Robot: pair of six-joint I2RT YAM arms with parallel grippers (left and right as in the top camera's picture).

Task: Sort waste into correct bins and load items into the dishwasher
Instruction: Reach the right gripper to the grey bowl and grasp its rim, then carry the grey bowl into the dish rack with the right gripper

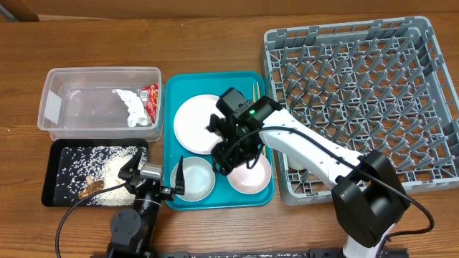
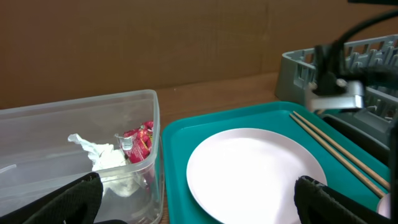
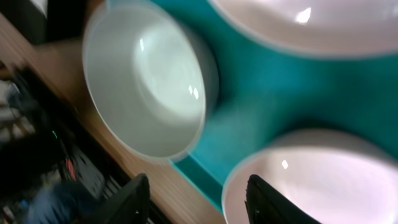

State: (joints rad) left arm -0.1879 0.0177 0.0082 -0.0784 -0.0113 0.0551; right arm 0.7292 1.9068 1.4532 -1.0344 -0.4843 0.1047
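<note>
As the pink bowl (image 3: 323, 180) sits in the teal tray (image 3: 261, 93) beside the dish rack (image 1: 358, 86), its rim lies below the open, empty jaws of the right pincer (image 3: 198, 200); the whitish bowl (image 3: 149, 81) crowds just beside it, and the left pincer (image 2: 199, 190), also open, is farther off

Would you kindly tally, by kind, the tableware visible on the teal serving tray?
Pale round plate: 1
Round bowls, whitish bowl and pink bowl: 2
Thin wooden chopsticks: 2
Total: 5
</note>
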